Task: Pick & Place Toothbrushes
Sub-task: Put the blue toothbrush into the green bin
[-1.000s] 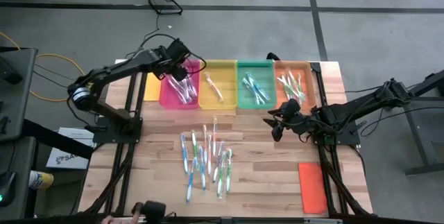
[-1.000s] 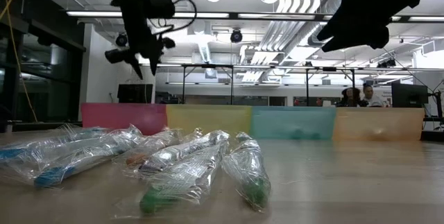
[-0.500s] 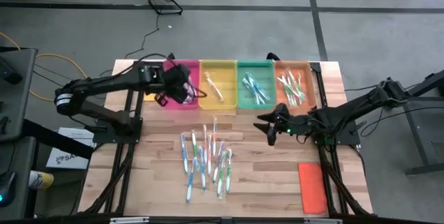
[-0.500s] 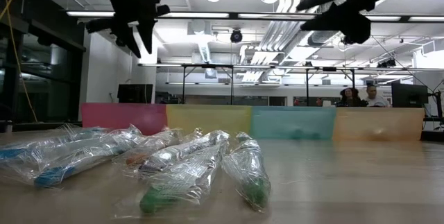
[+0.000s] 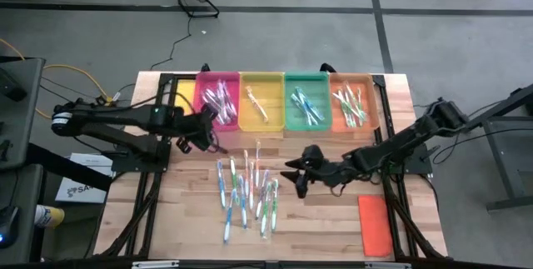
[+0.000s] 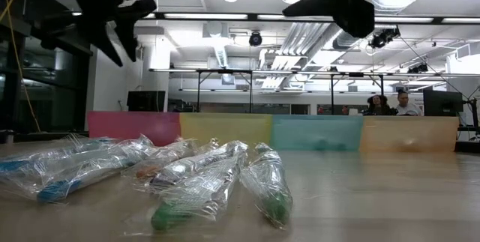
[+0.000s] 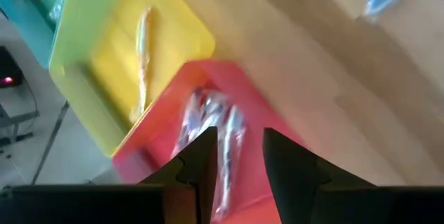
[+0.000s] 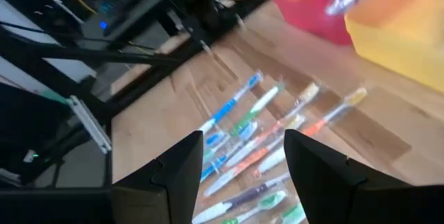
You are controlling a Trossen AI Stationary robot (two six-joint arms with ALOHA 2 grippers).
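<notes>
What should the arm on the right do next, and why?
Probably lower the right gripper onto the nearest loose toothbrush in the pile. Its fingers are open and empty, hovering beside the pile's right edge, and many brushes lie unsorted on the table.

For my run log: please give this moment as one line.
left gripper: empty, beside pink tray | right gripper: open, empty, beside toothbrushes on table

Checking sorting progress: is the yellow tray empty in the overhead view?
No, the yellow tray holds one toothbrush lying inside it, seen plainly from above.
</notes>
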